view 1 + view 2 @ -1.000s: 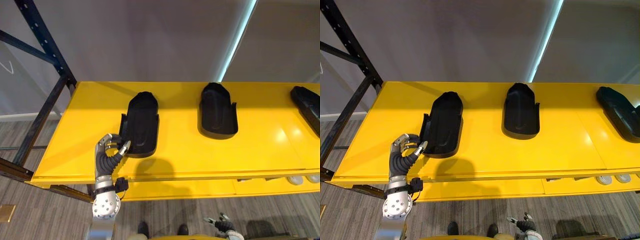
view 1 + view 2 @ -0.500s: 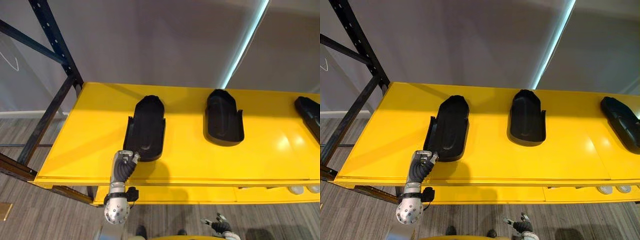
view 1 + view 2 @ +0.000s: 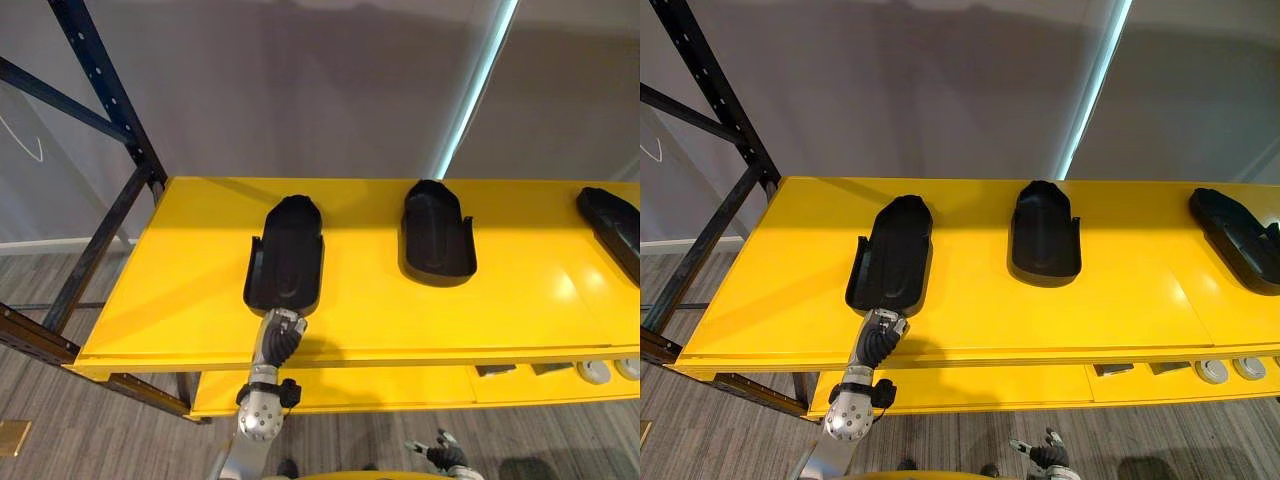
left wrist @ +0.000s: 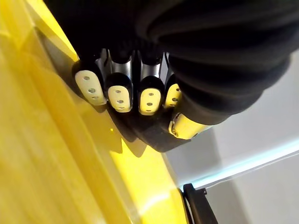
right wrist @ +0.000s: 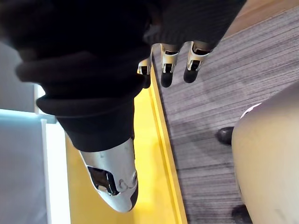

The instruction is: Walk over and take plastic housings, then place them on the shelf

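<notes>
Three black plastic housings lie on the yellow shelf (image 3: 180,300): a long one on the left (image 3: 286,255), one in the middle (image 3: 437,233) and one cut off at the right edge (image 3: 610,215). My left hand (image 3: 283,330) reaches up over the shelf's front edge and sits right at the near end of the left housing. In the left wrist view its fingers (image 4: 120,91) are curled into a row above the yellow surface, with nothing seen held. My right hand (image 3: 443,457) hangs low below the shelf, its fingers (image 5: 167,63) relaxed and empty.
A dark blue rack upright with braces (image 3: 100,90) stands at the shelf's left end. A lower yellow shelf (image 3: 400,385) carries small grey parts (image 3: 595,372) at the right. A grey wall closes the back; wood-look floor (image 5: 224,84) lies below.
The camera has shifted. My left hand has moved from the left housing's near left corner, where its fingers hooked the rim, to the housing's near end, fingers now curled in.
</notes>
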Controlling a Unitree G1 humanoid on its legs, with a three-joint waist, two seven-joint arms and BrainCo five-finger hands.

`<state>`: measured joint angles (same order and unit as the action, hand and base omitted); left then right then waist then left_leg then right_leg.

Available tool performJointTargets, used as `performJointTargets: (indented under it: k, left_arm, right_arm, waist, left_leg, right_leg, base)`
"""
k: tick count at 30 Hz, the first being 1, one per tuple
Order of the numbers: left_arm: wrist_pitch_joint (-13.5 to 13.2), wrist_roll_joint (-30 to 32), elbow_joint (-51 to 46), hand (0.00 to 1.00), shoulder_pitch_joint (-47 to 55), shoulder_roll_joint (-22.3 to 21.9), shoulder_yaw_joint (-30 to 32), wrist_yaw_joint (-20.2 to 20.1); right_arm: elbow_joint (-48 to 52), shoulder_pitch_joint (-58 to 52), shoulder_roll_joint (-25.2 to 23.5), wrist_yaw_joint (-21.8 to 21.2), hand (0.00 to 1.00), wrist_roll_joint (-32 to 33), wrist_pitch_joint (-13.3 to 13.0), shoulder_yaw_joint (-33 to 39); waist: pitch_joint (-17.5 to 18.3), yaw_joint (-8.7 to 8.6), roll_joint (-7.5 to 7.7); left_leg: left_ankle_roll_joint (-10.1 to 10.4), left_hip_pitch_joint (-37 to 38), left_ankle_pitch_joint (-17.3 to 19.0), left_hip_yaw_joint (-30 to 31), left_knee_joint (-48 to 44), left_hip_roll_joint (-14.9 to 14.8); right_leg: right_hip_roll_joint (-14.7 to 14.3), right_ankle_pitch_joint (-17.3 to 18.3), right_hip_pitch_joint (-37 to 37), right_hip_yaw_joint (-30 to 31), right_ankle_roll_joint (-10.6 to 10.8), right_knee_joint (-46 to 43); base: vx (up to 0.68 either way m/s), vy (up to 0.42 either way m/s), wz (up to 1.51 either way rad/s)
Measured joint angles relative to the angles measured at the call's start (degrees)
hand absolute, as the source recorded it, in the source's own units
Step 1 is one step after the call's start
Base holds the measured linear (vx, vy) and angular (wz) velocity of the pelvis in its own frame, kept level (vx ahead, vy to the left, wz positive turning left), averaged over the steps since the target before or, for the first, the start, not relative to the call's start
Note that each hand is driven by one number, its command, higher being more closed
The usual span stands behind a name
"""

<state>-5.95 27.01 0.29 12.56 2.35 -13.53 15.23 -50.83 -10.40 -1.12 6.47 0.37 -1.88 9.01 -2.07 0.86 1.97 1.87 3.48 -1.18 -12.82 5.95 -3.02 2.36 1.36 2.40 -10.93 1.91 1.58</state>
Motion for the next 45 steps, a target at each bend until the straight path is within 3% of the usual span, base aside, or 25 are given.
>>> performJointTargets:
  k: [10, 14, 20, 23, 27, 30, 32, 34, 35, 39, 41, 42, 43, 45]
  left_arm:
    - [0.67, 0.25, 4.84, 1.0, -7.03, 0.09, 0.26, 1.49]
    - [0.75, 0.21, 4.94, 1.0, -7.28, 0.21, 0.72, 1.49]
    - [0.73, -0.67, 4.76, 1.0, -7.26, 0.25, 0.68, 1.46]
    - [0.76, -4.51, -0.64, 1.0, -6.1, 0.63, 0.64, 1.27]
    - [-2.91, -12.32, -17.92, 1.0, -5.83, 1.84, 2.71, 2.17]
    - [-6.4, -17.63, -27.04, 1.0, -6.48, 1.95, 10.59, 4.95]
    - [-9.45, -23.78, -29.55, 1.0, -7.37, 1.64, 20.73, 8.64]
    - [-10.56, -27.52, -29.51, 1.0, -7.35, 1.05, 27.15, 11.16]
    - [-10.93, -29.38, -29.34, 1.0, -6.79, 0.36, 31.93, 13.04]
    - [-11.35, -33.92, -24.89, 1.0, -1.55, -0.36, 41.48, 16.95]
    - [-9.62, -35.89, -19.38, 1.0, 2.28, -1.72, 44.62, 17.6]
    - [-7.4, -37.15, -14.19, 1.0, 4.39, -2.45, 45.32, 17.08]
    - [-6.34, -37.74, -12.1, 0.0, 5.07, -2.57, 45.27, 16.7]
    - [-0.36, -34.87, -1.27, 0.0, 6.92, -3.58, 44.65, 11.72]
  right_arm:
    - [-2.09, 1.59, -0.01, 0.03, 0.0, -0.65, 0.54, 0.07]
    - [-2.25, 2.17, -0.12, 0.05, 0.0, -0.76, 0.67, 0.07]
    - [-2.26, 2.18, -0.24, 0.11, 0.0, -0.76, 0.66, 0.13]
    - [-2.48, 2.14, 0.2, 0.1, 0.0, -0.73, 0.47, 0.21]
    - [-4.16, 2.48, 0.49, 0.05, 0.0, -0.69, -0.1, 0.54]
    - [-4.64, 3.04, 0.64, 0.04, 0.0, -0.69, -0.17, 0.54]
    - [-5.85, 3.52, 1.05, 0.03, 0.0, -0.4, -0.19, 0.62]
    - [-6.32, 3.75, 1.23, 0.07, 0.0, -0.37, -0.19, 0.66]
    - [-6.56, 3.67, 1.33, 0.06, 0.0, -0.39, -0.1, 0.63]
    - [-6.71, 3.54, 1.21, 0.13, 0.0, -0.42, 0.28, 0.55]
    - [-5.86, 3.47, 1.14, 0.15, 0.0, -0.47, 0.46, 0.39]
    - [-4.79, 3.16, 1.07, 0.1, 0.0, -0.52, 0.72, -0.1]
    - [-4.24, 2.92, 0.99, 0.11, 0.0, -0.55, 0.78, -0.26]
    - [-2.08, 2.33, 0.63, -0.09, 0.0, -0.84, 1.28, -0.68]
  waist:
    - [0.21, -0.57, 0.33]
    - [0.21, -1.68, 0.34]
    - [0.18, -1.72, 0.44]
    - [0.18, -1.74, 0.59]
    - [0.17, -1.48, 0.7]
    - [0.18, -1.41, 0.7]
    - [0.17, -1.33, 0.68]
    - [0.18, -1.17, 0.7]
    - [0.18, -0.27, 0.77]
    - [0.28, 0.29, 1.14]
    - [0.29, 0.47, 1.16]
    - [0.33, 0.81, 1.23]
    - [0.36, 1.07, 1.27]
    - [0.58, 1.65, 1.62]
  left_leg:
    - [0.01, -0.48, 0.01, 0.04, 0.01, 0.1]
    - [0.01, -0.57, 0.0, 0.02, 0.01, 0.1]
    - [-0.01, -0.62, -0.01, -0.06, 0.02, 0.14]
    - [-0.01, -0.88, -0.01, 0.15, 0.0, 0.04]
    - [-0.04, -1.49, 0.01, 1.24, -0.01, 0.06]
    - [-0.05, -1.65, 0.01, 2.13, -0.02, 0.08]
    - [-0.12, -1.66, -0.09, 3.64, -0.03, 0.12]
    - [-0.11, -1.5, -0.19, 4.98, -0.03, 0.17]
    - [-0.08, -1.31, -0.21, 5.53, -0.03, 0.15]
    - [0.0, -1.12, -0.14, 6.43, -0.02, 0.2]
    - [0.06, -1.1, 0.19, 6.25, -0.02, 0.16]
    - [0.02, -0.96, 0.25, 6.06, -0.02, 0.09]
    - [-0.02, -0.9, 0.29, 5.9, -0.03, 0.05]
    - [-0.17, -0.52, 0.41, 5.03, -0.04, -0.02]
  right_leg:
    - [-0.23, -0.71, 0.5, -0.04, -0.15, 1.74]
    - [-0.27, -0.9, 0.41, -0.02, -0.19, 1.77]
    - [-0.14, -1.49, 0.5, 0.03, -0.07, 2.36]
    - [-0.12, -1.55, 0.32, 0.24, -0.04, 2.31]
    - [-0.14, -1.51, 0.28, -0.06, -0.03, 1.81]
    - [-0.16, -1.49, 0.31, -0.32, -0.03, 1.57]
    - [-0.16, -1.41, 0.85, -1.31, -0.1, 1.42]
    - [-0.12, -1.05, 1.43, -1.61, -0.19, 0.98]
    - [-0.06, -0.32, 1.44, -1.6, -0.29, 0.01]
    - [0.21, 1.42, 1.64, -2.31, -0.35, -1.52]
    - [0.25, 1.75, 1.82, -2.82, -0.31, -1.62]
    - [0.27, 1.88, 1.93, -2.96, -0.39, -1.67]
    - [0.27, 1.92, 1.95, -2.95, -0.4, -1.68]
    - [0.4, 2.01, 2.24, -3.01, -0.33, -1.72]
  base:
    - [0.02, -0.001, 0.0]
    - [-0.01, -0.001, -0.01]
    - [-0.03, -0.003, -0.02]
    - [0.0, -0.002, 0.01]
    - [-0.01, -0.005, 0.08]
    - [-0.02, -0.001, 0.1]
    - [-0.02, -0.003, 0.27]
    - [-0.02, 0.003, 0.39]
    - [-0.02, 0.008, 0.32]
    - [-0.02, -0.007, 0.22]
    - [-0.02, -0.007, 0.11]
    - [-0.01, -0.004, 0.04]
    - [0.0, -0.002, -0.05]
    - [0.0, 0.0, -0.02]
